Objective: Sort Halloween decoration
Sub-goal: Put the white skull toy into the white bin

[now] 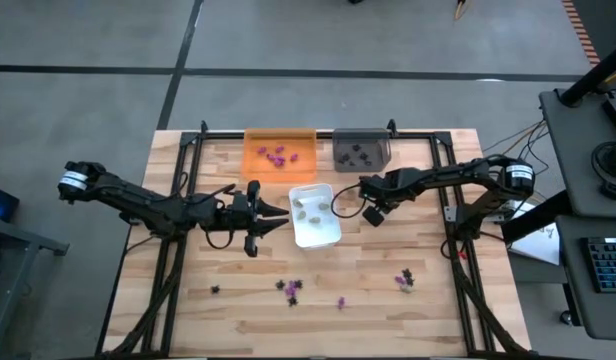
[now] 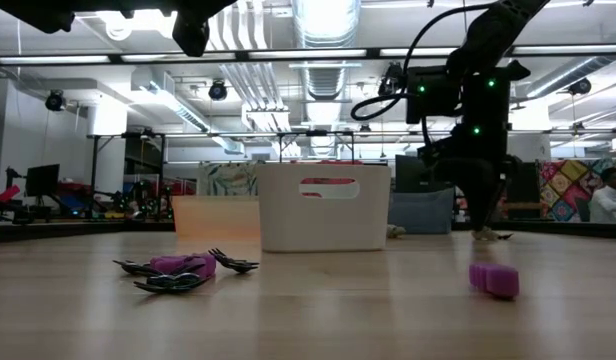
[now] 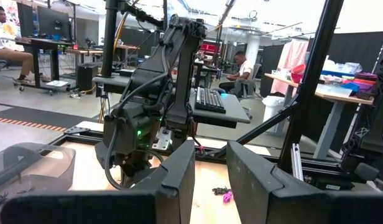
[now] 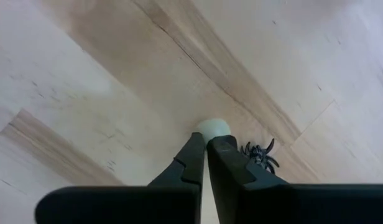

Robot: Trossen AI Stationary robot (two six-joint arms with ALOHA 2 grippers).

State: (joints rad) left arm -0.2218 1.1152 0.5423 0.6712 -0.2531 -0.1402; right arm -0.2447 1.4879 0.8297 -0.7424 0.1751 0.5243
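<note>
My desk [image 1: 238, 310]: white tray [image 1: 315, 232] at frame centre. Right claw [image 4: 206, 142] beside it, closed, tips touching a pale beige piece [image 4: 213, 128]. Left claw [image 1: 280, 216] part-open, empty. Purple and black pieces [image 1: 291, 289] scattered lower centre.

Three trays sit at the far side of the table: one orange tray [image 1: 280, 148], one grey tray [image 1: 361, 150], one white tray [image 1: 316, 215]. The orange tray holds about five purple pieces [image 1: 276, 154]; the grey, about four black pieces [image 1: 359, 153]; the white, four beige pieces [image 1: 310, 209]. Along the near side lie about six loose pieces [image 1: 291, 290], purple and black. Two arms reach in.
</note>
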